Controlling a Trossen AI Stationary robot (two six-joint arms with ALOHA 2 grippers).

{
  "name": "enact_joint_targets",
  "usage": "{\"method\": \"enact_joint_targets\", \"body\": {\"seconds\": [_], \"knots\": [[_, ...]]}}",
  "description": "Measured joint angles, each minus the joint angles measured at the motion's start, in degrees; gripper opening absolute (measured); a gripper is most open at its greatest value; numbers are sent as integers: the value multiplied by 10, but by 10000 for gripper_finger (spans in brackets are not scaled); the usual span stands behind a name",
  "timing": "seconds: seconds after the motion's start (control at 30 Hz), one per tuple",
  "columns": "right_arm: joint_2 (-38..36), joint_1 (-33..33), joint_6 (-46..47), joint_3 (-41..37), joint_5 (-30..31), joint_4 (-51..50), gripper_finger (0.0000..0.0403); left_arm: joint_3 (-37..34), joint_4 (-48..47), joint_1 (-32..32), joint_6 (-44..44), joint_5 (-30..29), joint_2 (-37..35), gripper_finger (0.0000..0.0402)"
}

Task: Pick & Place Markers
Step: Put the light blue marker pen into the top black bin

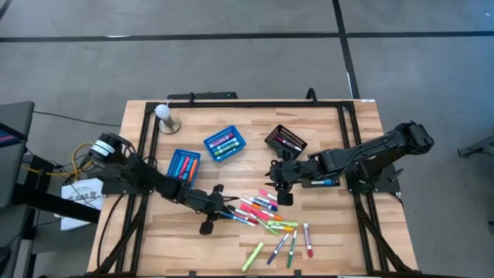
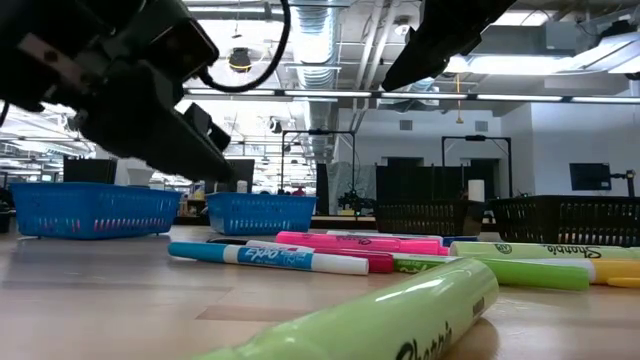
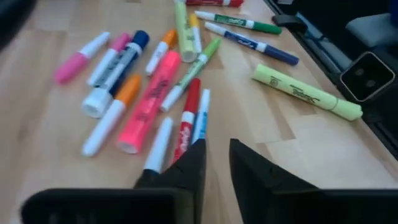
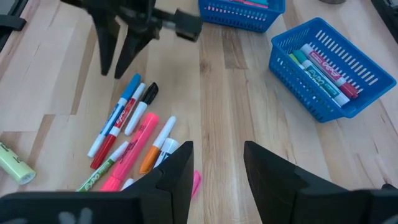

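Here the left tool hovers just above the tabletop, fingers parted by a narrow gap, holding nothing, beside the scattered markers. The right tool hangs over them, fingers wider apart, also empty.

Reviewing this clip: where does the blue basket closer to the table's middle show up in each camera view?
High view: the blue basket sits left of centre, tilted, with markers inside.
Low view: it is the smaller, farther basket, left of centre.
Left wrist view: not in it.
Right wrist view: the nearer basket, at the right.
Shared landmark: the loose markers on the wood show in all four views.
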Motion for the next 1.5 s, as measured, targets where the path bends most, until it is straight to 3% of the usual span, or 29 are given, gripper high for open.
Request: {"method": "enact_joint_targets", "body": {"seconds": [0.17, 0.4, 0.7, 0.97, 1.23, 1.5], "knots": [[0, 0, 0, 0, 0, 0, 131, 1, 3, -4, 0, 2, 42, 94], [0, 0, 0, 0, 0, 0, 131, 3, 10, -3, 0, 1, 87, 95], [0, 0, 0, 0, 0, 0, 131, 2, 12, -2, 0, -5, 91, 75], [0, 0, 0, 0, 0, 0, 131, 1, 12, -2, 0, -6, 89, 32], [9, 0, -1, 0, 0, 19, 131, -1, 4, -3, 45, -5, -1, 43], [47, -7, -61, 1, -12, 80, 131, -3, -68, 16, 140, -98, -145, 37]]}}
